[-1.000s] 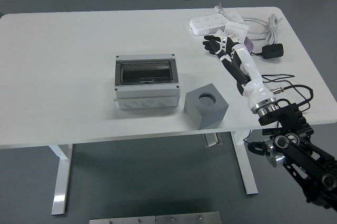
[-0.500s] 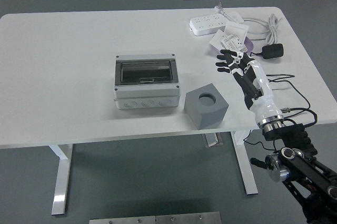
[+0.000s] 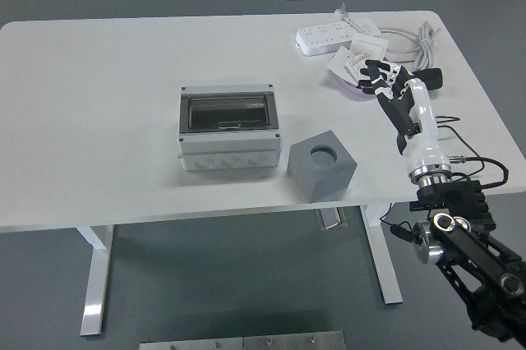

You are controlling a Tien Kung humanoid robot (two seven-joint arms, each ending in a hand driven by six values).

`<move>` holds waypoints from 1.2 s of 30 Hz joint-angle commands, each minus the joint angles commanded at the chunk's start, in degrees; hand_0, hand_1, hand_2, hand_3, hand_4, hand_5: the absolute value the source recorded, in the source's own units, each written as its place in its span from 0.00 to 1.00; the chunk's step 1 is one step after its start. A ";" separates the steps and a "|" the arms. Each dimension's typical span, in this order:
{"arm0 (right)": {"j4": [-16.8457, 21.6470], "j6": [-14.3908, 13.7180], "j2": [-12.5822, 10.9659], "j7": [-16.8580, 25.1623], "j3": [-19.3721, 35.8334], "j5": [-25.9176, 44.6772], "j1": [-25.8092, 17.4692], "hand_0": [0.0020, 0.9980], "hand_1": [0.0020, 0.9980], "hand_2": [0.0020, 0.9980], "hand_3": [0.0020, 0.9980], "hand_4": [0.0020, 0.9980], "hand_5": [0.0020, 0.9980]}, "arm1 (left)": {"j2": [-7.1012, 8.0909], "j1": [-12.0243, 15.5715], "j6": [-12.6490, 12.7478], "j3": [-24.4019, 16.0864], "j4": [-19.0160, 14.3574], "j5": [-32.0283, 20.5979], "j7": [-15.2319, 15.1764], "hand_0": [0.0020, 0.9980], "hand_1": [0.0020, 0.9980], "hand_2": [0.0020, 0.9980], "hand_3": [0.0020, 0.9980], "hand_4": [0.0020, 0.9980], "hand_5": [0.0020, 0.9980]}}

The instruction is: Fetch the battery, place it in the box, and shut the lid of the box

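Note:
A grey junction box with a dark see-through lid lying flat on top stands mid-table. Small white printed packets lie on a purple dish at the back right; I cannot make out a battery as such. My right hand, black fingers spread and empty, hovers just right of those packets, over the dish's right side. Its white forearm runs down to the table's right front edge. My left arm is out of sight.
A grey cube with a round hole on top sits right of the box, near the front edge. A white power strip, coiled white cable and black adapter crowd the back right corner.
My right hand moved from the packets' left side to the right and towards the front, then swung right and back; it now hovers right of the packets. Box and cube have not moved.

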 joint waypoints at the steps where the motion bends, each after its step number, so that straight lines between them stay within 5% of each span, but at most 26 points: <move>1: 0.16 0.16 -0.12 -0.12 0.10 -0.64 -0.14 0.65 0.63 0.66 0.65 0.77 0.65 | 0.01 -0.02 0.00 0.03 0.00 -0.05 -0.01 0.67 0.75 0.71 0.81 0.66 0.26; 8: 2.39 1.85 -1.42 1.80 0.48 0.22 -2.15 0.63 0.62 0.66 0.66 0.77 0.64 | 0.01 0.02 -0.03 0.02 0.00 -0.12 0.02 0.67 0.75 0.71 0.81 0.66 0.27; 18: -0.34 4.70 -0.01 -0.38 -1.60 4.81 0.94 0.58 0.57 0.62 0.64 0.75 0.62 | 0.26 -0.10 -0.08 0.48 0.00 -0.74 -0.06 0.67 0.75 0.71 0.81 0.66 0.27; 27: 1.98 3.57 -1.55 2.69 -1.02 6.36 -2.63 0.67 0.65 0.70 0.69 0.75 0.61 | 0.31 0.07 -0.13 0.32 0.00 -0.67 -0.03 0.67 0.75 0.71 0.81 0.66 0.27; 36: -3.04 4.03 0.85 4.04 -3.06 8.55 1.43 0.60 0.59 0.63 0.64 0.75 0.63 | 0.49 -0.21 -0.15 0.71 0.00 -0.82 -0.15 0.67 0.75 0.71 0.81 0.66 0.27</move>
